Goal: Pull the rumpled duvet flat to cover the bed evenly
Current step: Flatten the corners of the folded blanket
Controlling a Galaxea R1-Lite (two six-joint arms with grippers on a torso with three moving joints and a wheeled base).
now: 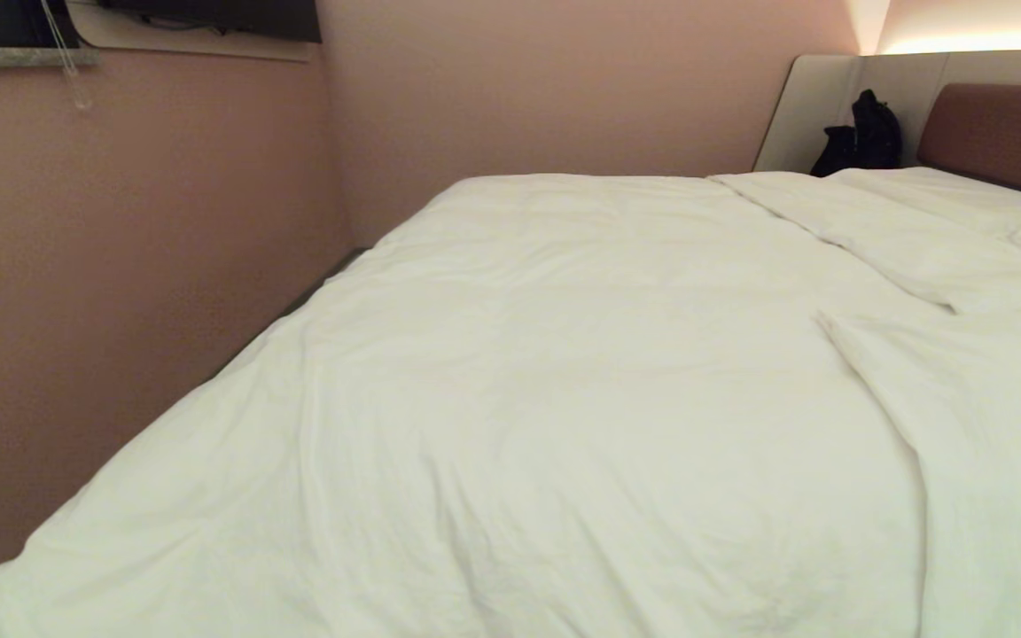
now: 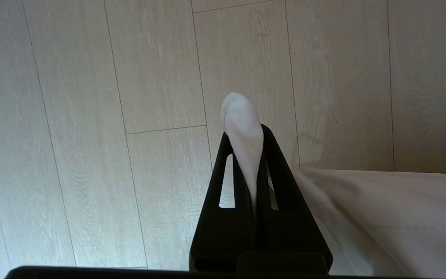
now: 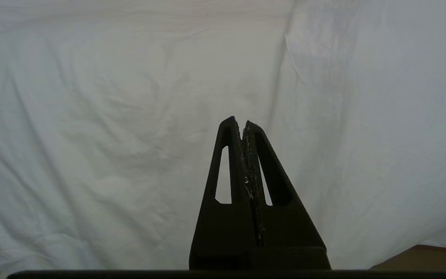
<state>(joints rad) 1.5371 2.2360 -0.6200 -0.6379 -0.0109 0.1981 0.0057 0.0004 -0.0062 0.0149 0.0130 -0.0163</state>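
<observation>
Looking from the head, we see the duvet [image 1: 564, 399] spread over nearly the whole bed [image 1: 998, 133], soft wrinkles across it and a long fold running diagonally on the right toward the brown headboard, a black bag [image 1: 861, 133] in the far corner beside it, neither arm in that view. In the left wrist view we see the left gripper [image 2: 246, 131] clamped tight on a pinched tip of duvet fabric poking past its fingertips, held above the pale wood floor [image 2: 91, 116], more duvet trailing beside it. We see the right gripper [image 3: 243, 123] closed on nothing, pointing at white bedding.
</observation>
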